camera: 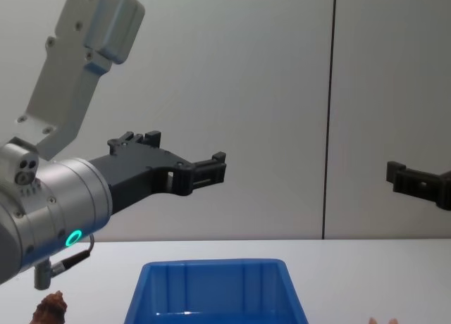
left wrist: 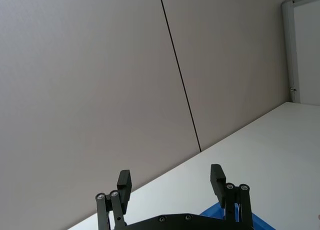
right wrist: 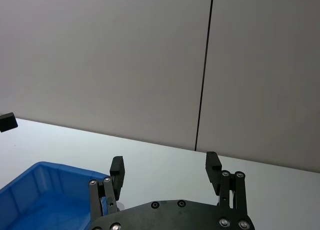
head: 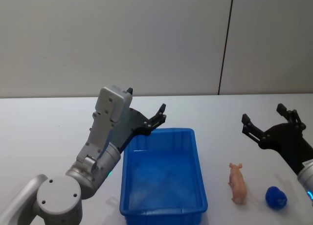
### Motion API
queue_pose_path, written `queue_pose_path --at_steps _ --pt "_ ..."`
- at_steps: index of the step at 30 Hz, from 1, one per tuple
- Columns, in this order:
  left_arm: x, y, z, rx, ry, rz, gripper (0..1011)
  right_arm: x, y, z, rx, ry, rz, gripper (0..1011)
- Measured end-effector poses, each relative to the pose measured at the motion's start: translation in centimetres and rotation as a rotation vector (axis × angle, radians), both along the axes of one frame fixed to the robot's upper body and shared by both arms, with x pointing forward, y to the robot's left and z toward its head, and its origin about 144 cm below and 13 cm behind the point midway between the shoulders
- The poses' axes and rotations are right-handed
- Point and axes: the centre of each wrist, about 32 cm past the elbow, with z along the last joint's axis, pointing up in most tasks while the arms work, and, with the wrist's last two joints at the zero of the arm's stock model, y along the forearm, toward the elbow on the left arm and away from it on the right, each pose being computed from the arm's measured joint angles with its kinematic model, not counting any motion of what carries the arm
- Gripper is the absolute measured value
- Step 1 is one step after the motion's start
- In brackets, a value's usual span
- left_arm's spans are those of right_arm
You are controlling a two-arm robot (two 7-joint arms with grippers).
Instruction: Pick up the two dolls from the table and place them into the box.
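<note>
Head view: the left gripper's (head: 157, 117) fingers are spread with nothing between them, held above the far-left corner of the box (head: 163, 215), at about 11 o'clock from the box's middle. The left wrist view shows the same fingers (left wrist: 124, 184) parted against the wall, and a sliver of the blue rim (left wrist: 212, 213) is cut off by the frame edge. Behind the fingers, the grey left arm (head: 105, 137) covers the table at the box's 9 o'clock, so that stretch cannot be made out.

The right gripper (head: 263, 115) is also spread and holds nothing. It sits at about 1 o'clock from the pale pink doll (head: 238, 182). In the right wrist view its fingers (right wrist: 212, 162) stand wide apart, with the box's corner (right wrist: 45, 190) partly hidden behind them. In the chest view only one black tip of it (camera: 399, 175) shows, cut by the frame edge.

The pink doll lies on the white table (head: 44, 137), just beside the box at its 3 o'clock. A small blue rounded object (head: 276, 197), too blurred to identify, lies near the doll at its 4 o'clock.

The reddish-brown doll (camera: 51, 308) shows in the chest view at 9 o'clock from the box (camera: 211, 289). Only its lumpy top is visible, because the frame cuts off the rest. A green ring (camera: 72, 237) glows on the left wrist.
</note>
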Motion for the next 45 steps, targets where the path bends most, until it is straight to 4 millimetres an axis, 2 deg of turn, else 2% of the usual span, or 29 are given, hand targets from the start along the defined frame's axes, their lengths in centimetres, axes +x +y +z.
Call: queue_pose_path --at_steps 45 --pt "0.0 0.0 0.0 0.0 0.0 0.0 1001 0.0 0.0 0.0 0.0 0.0 0.0 1001"
